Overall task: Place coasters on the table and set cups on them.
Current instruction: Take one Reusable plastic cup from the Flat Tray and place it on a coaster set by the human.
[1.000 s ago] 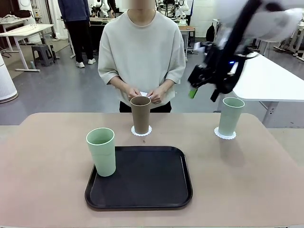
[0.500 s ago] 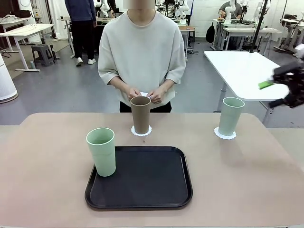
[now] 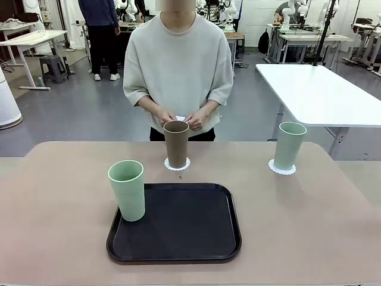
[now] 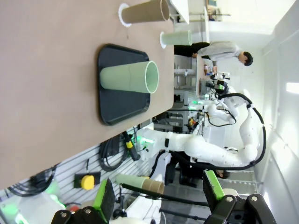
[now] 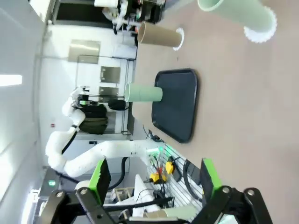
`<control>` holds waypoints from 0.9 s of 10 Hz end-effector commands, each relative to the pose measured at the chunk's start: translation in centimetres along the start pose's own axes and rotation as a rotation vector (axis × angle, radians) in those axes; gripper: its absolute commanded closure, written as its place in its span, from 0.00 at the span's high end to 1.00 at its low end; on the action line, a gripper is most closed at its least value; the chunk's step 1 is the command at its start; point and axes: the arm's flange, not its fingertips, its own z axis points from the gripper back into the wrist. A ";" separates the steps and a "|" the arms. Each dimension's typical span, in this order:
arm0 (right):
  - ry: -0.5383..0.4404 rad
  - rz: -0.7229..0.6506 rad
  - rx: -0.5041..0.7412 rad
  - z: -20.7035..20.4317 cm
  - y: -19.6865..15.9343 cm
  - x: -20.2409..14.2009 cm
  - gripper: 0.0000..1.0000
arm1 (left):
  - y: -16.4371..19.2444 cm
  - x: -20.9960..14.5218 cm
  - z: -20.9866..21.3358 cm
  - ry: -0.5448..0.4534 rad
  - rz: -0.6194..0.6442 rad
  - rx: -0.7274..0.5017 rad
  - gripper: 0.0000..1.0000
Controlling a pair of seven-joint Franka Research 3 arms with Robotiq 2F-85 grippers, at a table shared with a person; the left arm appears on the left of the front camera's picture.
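mint cup (image 3: pixel 127 190) on tray (image 3: pixel 184 223) left edge, table (image 3: pixel 309 226) right side open

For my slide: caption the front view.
Brown cup and right mint cup on coasters; left mint cup on black tray.

The brown cup (image 3: pixel 177 143) partly hides a white thing (image 3: pixel 180 118) in the person's hands (image 3: pixel 196 121). The right wrist picture's top edge cuts off a mint cup (image 5: pixel 236 10).

One cup (image 3: pixel 127 190) stands on the tray (image 3: pixel 178 233), two on coasters (image 3: pixel 177 165) behind it.
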 end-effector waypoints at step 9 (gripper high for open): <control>0.043 -0.053 0.007 0.6 -4.1 2.5 1.00 | -0.2 -0.1 0.1 -0.005 -0.003 -0.012 1.00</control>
